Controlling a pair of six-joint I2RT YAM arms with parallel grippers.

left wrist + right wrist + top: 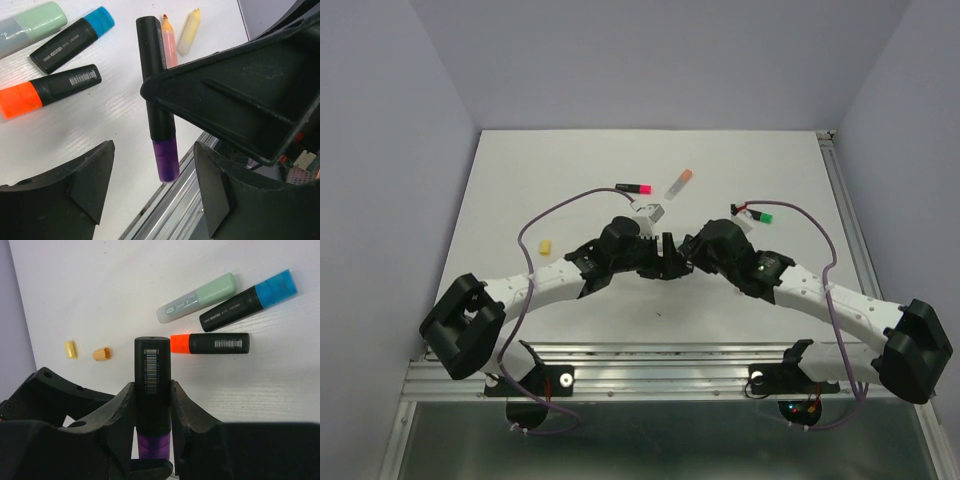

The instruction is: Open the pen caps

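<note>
Over the desk, right gripper clenches the pen; left gripper, released, straddles its six-o'clock cap, probably stiff and slick.

White print, seemingly "S600", runs along the black plastic highlighter with blue cap at eleven o'clock. Barcodes mark the orange-capped black highlighter and the purple-capped black highlighter; their digits are unreadable.

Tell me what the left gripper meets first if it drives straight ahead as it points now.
Most likely the purple cap of the black pen clamped by the right gripper. It sits right ahead, in line with the open left gripper's gap. Exact depth is unclear.
</note>
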